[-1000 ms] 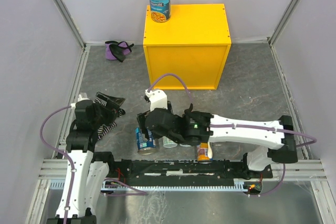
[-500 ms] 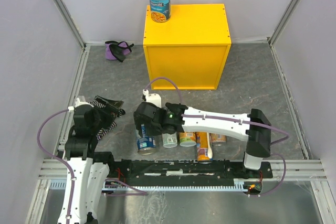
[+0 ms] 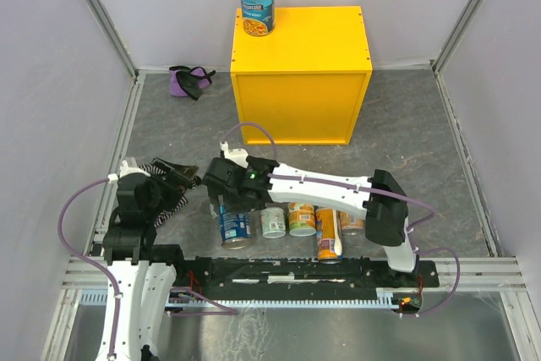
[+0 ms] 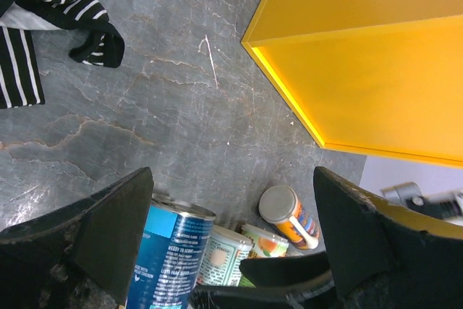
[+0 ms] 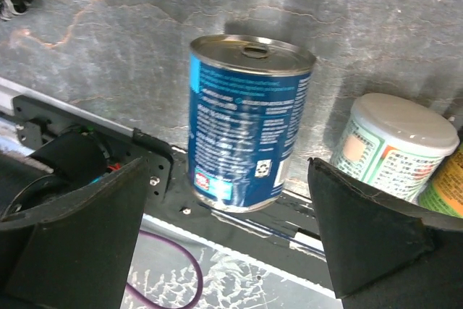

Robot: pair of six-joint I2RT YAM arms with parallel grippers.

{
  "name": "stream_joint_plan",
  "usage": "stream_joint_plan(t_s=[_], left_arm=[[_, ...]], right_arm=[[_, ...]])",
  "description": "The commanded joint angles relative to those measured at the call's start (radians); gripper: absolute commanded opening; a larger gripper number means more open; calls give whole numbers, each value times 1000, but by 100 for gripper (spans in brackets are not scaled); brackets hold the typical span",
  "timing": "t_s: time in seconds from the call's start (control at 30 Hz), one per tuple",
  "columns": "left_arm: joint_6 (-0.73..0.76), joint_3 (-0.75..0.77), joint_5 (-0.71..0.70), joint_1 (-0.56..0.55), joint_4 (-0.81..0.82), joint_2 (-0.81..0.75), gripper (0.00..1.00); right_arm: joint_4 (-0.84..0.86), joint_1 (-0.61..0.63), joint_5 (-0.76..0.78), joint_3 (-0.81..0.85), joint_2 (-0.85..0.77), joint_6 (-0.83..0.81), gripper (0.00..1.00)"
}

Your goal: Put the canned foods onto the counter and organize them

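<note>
The grey desk (image 3: 406, 141) carries a yellow box (image 3: 308, 40) at its far side, and one blue can (image 3: 257, 6) stands upright on the box's far left corner. The right pincer (image 5: 228, 164) is spread wide, its two fingers (image 5: 79, 229) on either side of a second blue can (image 5: 246, 128) with a gap on each side. This can lies on its side at the near edge, leftmost in a row beside a pale-green can (image 5: 387, 146) and the orange cans (image 3: 302, 219). The left pincer (image 4: 233, 171) is also spread and empty, near the striped cloth (image 4: 43, 12).
</note>
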Motion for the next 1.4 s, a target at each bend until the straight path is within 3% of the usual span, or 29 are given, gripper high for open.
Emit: stream_joint_plan(t_s=[0.0, 1.37], left_arm=[[47, 53, -16, 5, -15, -26, 97], [40, 79, -47, 5, -79, -91, 98]], right_arm=[[-48, -16, 2, 41, 28, 2, 98], [0, -49, -27, 118, 242, -3, 99]])
